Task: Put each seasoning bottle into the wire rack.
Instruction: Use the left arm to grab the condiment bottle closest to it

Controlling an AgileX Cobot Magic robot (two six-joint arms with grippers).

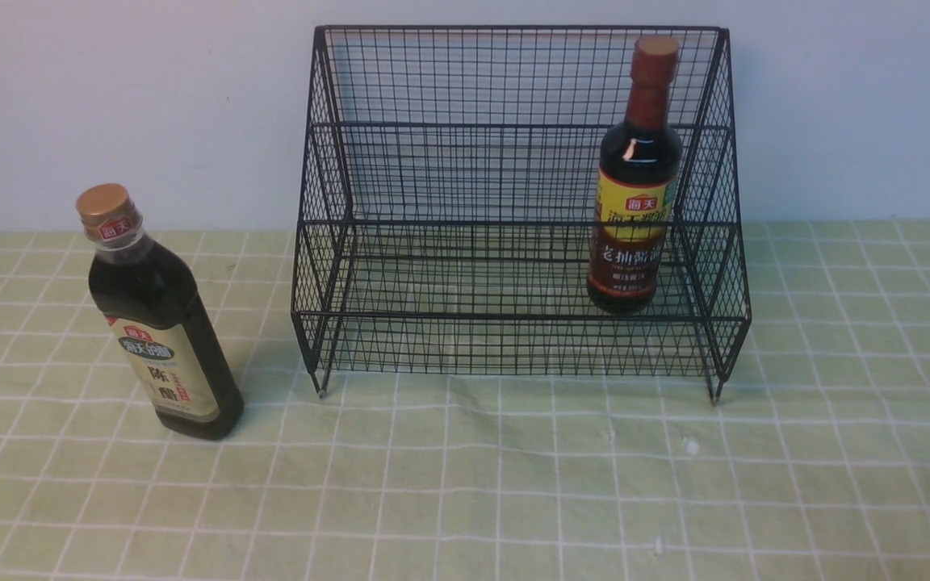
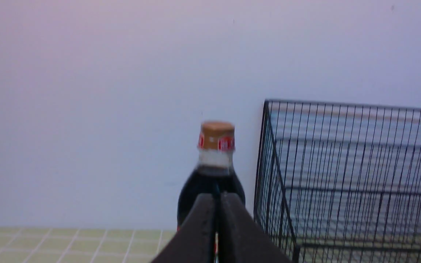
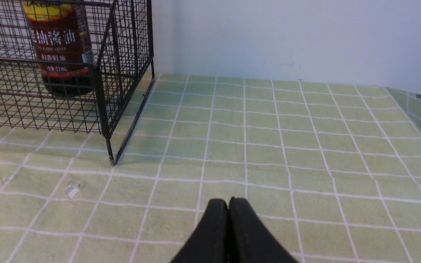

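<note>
**One bottle racked, one out on the cloth, both jaws clenched empty**

Neither arm reaches into my front view, so I read their poses from the wrist cameras. The left jaws are pressed flat together with nothing between them. They are held roughly level and aimed at the gold-cap bottle, whose shoulder shows just past their tips. I cannot tell whether they touch it. The right jaws are also clenched on nothing. They tilt down over the bare green checked cloth, to the right of the wire rack and nearer than its near right foot.

The gold-cap bottle stands on its base on the surface, left of the wire rack and a little nearer than its front edge, apart from the mesh. Its long axis runs up and down, cap on top. In the front view it seems to lean with the cap to the left, but from the left wrist it looks upright. Its cream label faces the near side.

The brown-cap bottle is inside the rack, on the lower front tier at the right end, close to the right side wall. It stands upright on the mesh floor with its long axis vertical. Its cap is up near the level of the rack's top rim, and its yellow-red label faces near. From the right wrist I see only its lower body, behind the front rail.
</note>
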